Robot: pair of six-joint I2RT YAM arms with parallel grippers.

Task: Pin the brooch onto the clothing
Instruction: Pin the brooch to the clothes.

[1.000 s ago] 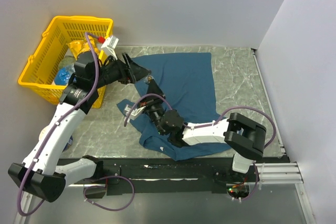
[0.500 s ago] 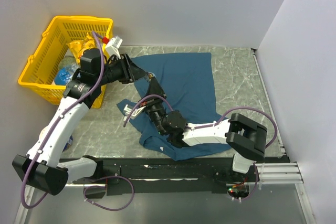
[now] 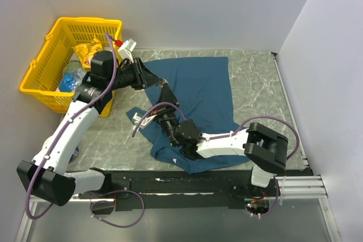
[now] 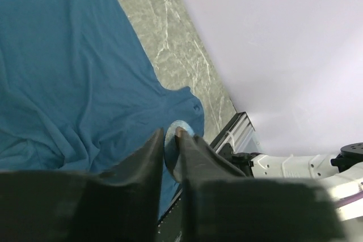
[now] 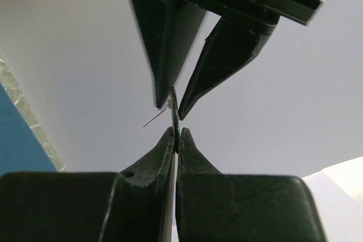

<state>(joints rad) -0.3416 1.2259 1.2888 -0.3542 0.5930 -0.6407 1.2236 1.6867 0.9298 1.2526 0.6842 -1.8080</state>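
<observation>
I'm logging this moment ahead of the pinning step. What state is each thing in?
Brooch: off the shirt, held edge-on in the right pincer.
Left pincer: closing on the brooch.
Right pincer: shut on the brooch from the opposite side.
Shirt: lying spread out, rumpled, nothing pinned to it yet.
Basket: upright, with items inside.

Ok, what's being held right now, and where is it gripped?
The brooch, seen edge-on: the right gripper grips its lower edge and the left gripper is closing around its upper edge.
</observation>
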